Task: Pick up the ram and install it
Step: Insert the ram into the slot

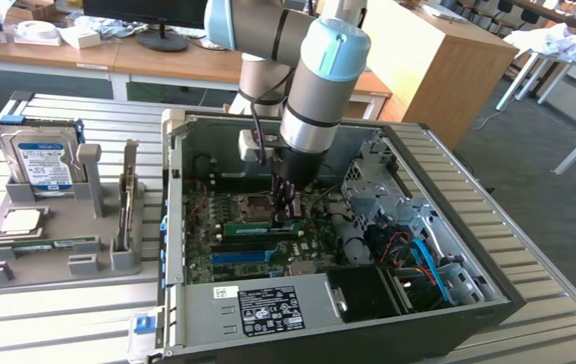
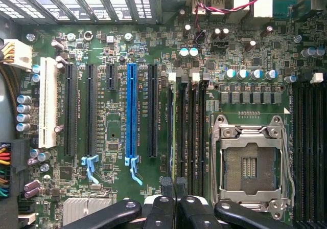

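Note:
The ram [image 1: 258, 226] is a long green stick standing on edge over a memory slot of the motherboard [image 1: 230, 267], just beside the empty processor socket [image 1: 255, 203]. My gripper [image 1: 287, 218] reaches straight down into the open computer case and is shut on the end of the ram towards the exterior view's right. In the wrist view the ram [image 2: 173, 132] is a thin edge running along the slot away from my gripper [image 2: 173, 184]. Its two black fingertips [image 2: 166, 184] are pressed close on either side of that edge, next to the open socket [image 2: 250, 162].
Black and blue expansion slots [image 2: 132, 116] lie beside the memory slots. The case walls [image 1: 172, 197], power supply [image 1: 258, 307] and drive cage with cables [image 1: 420, 243] hem in the board. A grey holder [image 1: 55, 262] at the exterior view's left carries a hard drive [image 1: 40, 163] and a silver chip [image 1: 20, 222].

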Robot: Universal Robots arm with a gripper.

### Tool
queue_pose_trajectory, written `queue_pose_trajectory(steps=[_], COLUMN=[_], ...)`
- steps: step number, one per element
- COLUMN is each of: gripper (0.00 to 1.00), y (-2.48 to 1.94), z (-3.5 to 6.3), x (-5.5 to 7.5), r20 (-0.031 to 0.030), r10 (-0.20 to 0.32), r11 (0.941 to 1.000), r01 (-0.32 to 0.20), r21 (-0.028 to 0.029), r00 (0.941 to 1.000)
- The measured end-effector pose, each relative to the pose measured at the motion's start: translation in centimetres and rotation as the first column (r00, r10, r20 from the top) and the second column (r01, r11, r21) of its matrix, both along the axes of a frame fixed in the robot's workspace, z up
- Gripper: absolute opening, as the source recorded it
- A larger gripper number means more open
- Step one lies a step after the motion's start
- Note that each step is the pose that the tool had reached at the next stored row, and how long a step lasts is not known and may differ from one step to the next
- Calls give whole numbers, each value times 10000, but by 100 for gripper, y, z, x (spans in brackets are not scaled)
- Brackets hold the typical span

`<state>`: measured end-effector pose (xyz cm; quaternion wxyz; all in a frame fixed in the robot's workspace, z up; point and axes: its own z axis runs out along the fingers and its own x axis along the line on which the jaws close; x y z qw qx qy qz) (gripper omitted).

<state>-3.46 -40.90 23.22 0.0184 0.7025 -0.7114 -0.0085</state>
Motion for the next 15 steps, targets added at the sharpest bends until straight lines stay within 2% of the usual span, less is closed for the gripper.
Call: queue_pose_trajectory(steps=[15], gripper=[11], y=[3], z=[-12], x=[0], r20=[0], r10=[0], r11=[10000], r01=[0], r21=[0], r00=[10000])
